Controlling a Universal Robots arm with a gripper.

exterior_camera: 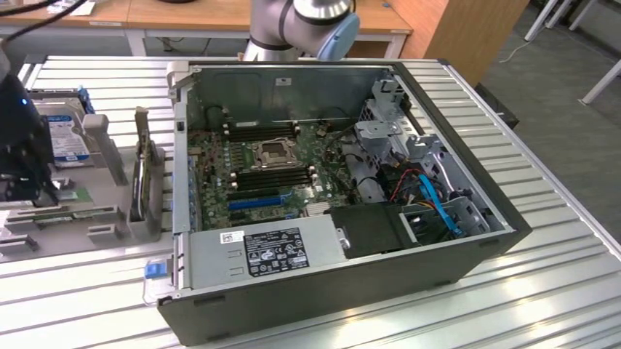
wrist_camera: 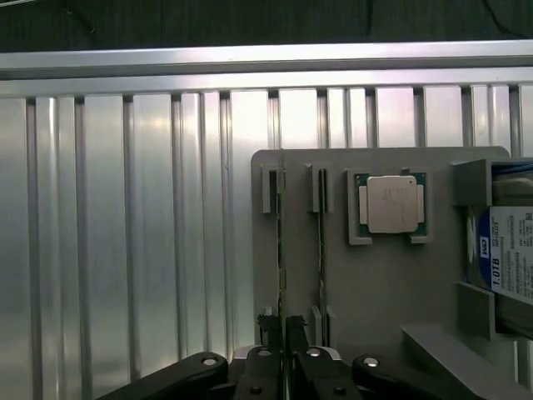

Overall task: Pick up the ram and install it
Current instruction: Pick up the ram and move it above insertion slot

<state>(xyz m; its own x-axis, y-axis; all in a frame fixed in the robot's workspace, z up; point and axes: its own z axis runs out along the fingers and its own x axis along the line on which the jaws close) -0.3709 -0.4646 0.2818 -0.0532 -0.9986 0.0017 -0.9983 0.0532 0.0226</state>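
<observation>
The ram (wrist_camera: 281, 250) is a thin green stick held on edge above the grey parts tray (wrist_camera: 375, 300). My gripper (wrist_camera: 281, 333) sits over one end of it, its two black fingers pressed against either face, shut on the stick. The ram is out of its slot. A second stick (wrist_camera: 321, 250) stands in the neighbouring slot. In the exterior view my gripper (exterior_camera: 19, 190) hangs low over the tray (exterior_camera: 68, 243) at the exterior view's left, well away from the open computer case (exterior_camera: 330, 218) and the black memory slots (exterior_camera: 276, 178) on its motherboard.
On the tray lie a CPU (wrist_camera: 391, 204) and a hard drive (wrist_camera: 508, 258). Upright grey posts (exterior_camera: 102, 145) rise from the tray. The case walls (exterior_camera: 180, 160) stand tall around the motherboard. A blue expansion slot (exterior_camera: 257, 198) lies near the memory slots. The slatted metal table (exterior_camera: 543, 203) surrounds everything.
</observation>
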